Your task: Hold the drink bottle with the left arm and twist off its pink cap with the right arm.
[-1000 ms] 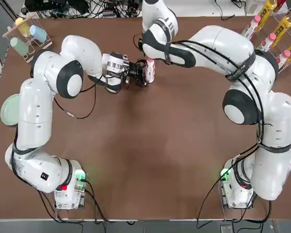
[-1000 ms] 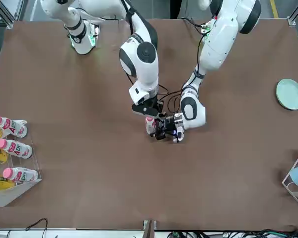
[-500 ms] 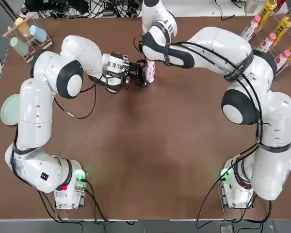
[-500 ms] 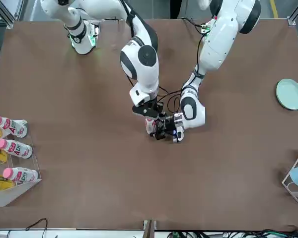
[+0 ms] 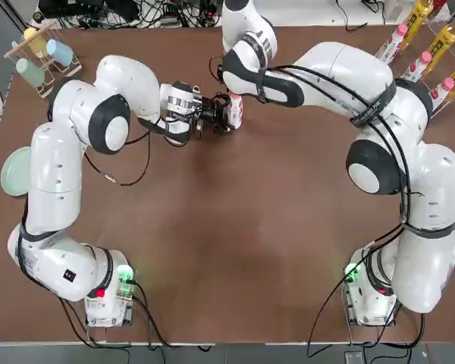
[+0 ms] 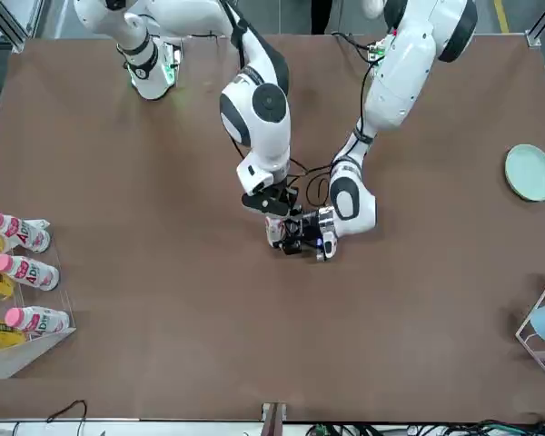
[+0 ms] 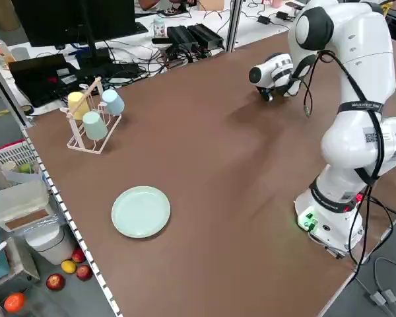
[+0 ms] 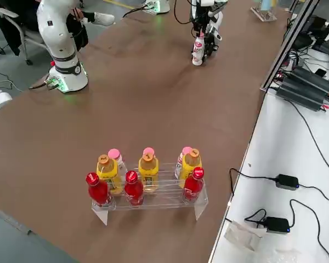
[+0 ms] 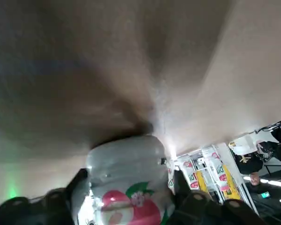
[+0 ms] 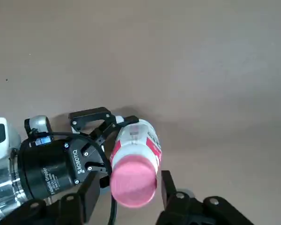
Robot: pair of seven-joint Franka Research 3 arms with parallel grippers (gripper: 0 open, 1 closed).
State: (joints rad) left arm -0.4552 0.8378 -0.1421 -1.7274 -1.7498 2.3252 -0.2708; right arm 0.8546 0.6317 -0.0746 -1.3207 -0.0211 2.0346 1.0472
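The drink bottle (image 5: pixel 233 114) (image 6: pixel 274 232) stands upright at the far middle of the table, white with a red-and-white label (image 10: pixel 139 137). My left gripper (image 5: pixel 217 117) (image 6: pixel 292 240) reaches in from the side, shut on the bottle's body (image 9: pixel 126 178). Above it hangs my right gripper (image 6: pixel 271 209) (image 10: pixel 129 183), pointing down. The pink cap (image 10: pixel 133 183) sits on the neck between the right fingers (image 10: pixel 167 193), which flank it with narrow gaps. In the top view the right wrist hides the cap.
A clear rack of yellow, red and pink-capped bottles (image 8: pixel 148 183) (image 5: pixel 432 45) stands at the far right. A cup rack (image 5: pixel 42 57) sits at the far left corner, with a pale green plate (image 5: pixel 15 171) on the left side.
My left gripper's fingers have closed in onto the bottle's body. My right gripper has narrowed around the pink cap and shifted slightly over it. The bottle stays in place.
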